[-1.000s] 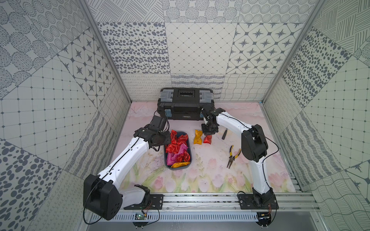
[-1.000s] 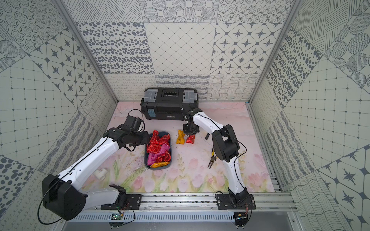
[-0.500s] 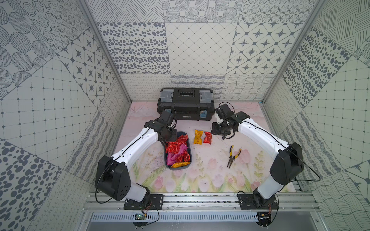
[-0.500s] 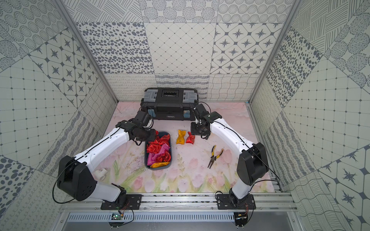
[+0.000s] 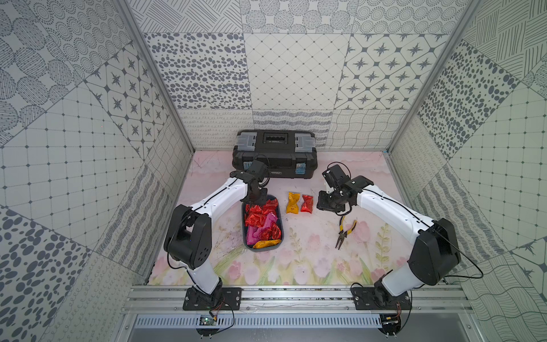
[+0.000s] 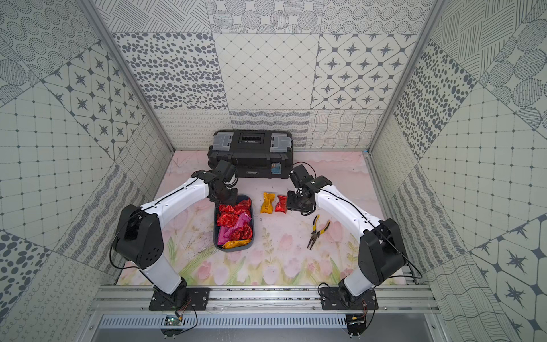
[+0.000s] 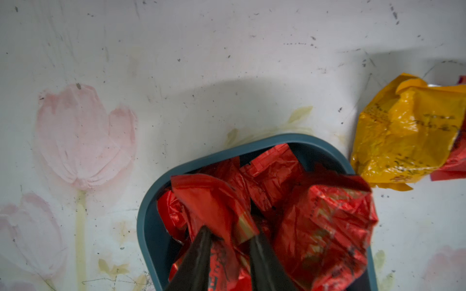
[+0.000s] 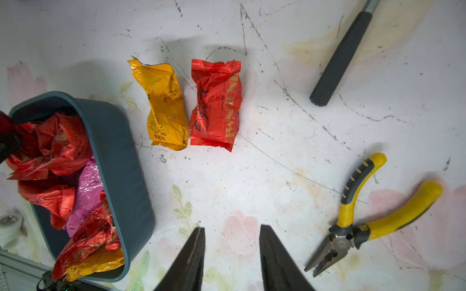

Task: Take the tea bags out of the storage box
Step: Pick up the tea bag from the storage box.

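Left wrist view shows the left gripper (image 7: pixel 230 238) closing on a light, crinkly, slippery red tea bag (image 7: pixel 214 201) at its crimped end.

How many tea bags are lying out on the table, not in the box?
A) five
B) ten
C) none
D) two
D: one yellow tea bag and one red tea bag lie side by side on the table, beside the box; the other bags are in the box.
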### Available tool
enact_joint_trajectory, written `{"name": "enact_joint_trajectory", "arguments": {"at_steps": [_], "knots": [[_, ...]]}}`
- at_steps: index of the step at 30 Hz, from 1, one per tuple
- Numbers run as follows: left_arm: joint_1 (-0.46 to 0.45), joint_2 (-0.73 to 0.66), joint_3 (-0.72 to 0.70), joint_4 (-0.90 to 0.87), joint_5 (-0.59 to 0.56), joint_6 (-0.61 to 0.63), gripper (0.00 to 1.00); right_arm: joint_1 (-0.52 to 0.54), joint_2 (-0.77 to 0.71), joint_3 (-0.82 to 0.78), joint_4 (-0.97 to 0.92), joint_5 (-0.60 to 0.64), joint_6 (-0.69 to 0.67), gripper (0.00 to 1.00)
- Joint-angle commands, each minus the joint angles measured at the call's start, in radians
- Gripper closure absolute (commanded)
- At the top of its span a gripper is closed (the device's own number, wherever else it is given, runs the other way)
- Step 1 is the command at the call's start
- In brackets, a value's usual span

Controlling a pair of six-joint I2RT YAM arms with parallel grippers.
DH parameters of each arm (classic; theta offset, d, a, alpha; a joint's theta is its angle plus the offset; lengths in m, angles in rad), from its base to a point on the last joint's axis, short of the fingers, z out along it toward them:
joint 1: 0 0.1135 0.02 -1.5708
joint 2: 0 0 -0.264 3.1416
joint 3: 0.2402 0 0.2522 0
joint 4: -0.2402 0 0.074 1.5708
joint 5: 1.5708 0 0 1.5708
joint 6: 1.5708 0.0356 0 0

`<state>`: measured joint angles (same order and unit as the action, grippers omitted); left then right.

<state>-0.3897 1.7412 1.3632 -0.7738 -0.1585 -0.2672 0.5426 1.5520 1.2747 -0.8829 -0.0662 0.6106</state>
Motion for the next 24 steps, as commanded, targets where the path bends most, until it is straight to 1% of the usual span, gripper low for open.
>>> {"name": "enact_joint_trajectory", "arguments": {"at_steps": [1, 6, 11, 15, 19, 22, 24], "knots": [[-0.003, 0.028, 0.018, -0.006, -0.085, 0.019, 0.81, -0.004, -0.029, -0.003, 0.028, 0.005, 0.018, 0.60], [-0.002, 0.011, 0.012, -0.007, -0.105, 0.002, 0.99, -0.008, -0.041, -0.002, 0.025, 0.008, 0.021, 0.61], [-0.002, -0.072, -0.001, -0.039, -0.152, -0.021, 1.00, -0.019, -0.056, -0.002, 0.026, -0.004, 0.021, 0.61], [-0.024, -0.184, 0.001, -0.086, -0.153, -0.067, 1.00, -0.026, -0.068, -0.003, 0.026, -0.023, 0.024, 0.61], [-0.112, -0.256, 0.028, -0.159, -0.167, -0.143, 1.00, -0.034, -0.086, -0.017, 0.027, -0.030, 0.034, 0.61], [-0.227, -0.274, 0.055, -0.182, -0.173, -0.219, 1.00, -0.048, -0.120, -0.051, 0.027, -0.018, 0.058, 0.61], [-0.318, -0.247, 0.084, -0.189, -0.171, -0.258, 1.00, -0.064, -0.143, -0.084, 0.005, 0.035, 0.081, 0.61]]}}
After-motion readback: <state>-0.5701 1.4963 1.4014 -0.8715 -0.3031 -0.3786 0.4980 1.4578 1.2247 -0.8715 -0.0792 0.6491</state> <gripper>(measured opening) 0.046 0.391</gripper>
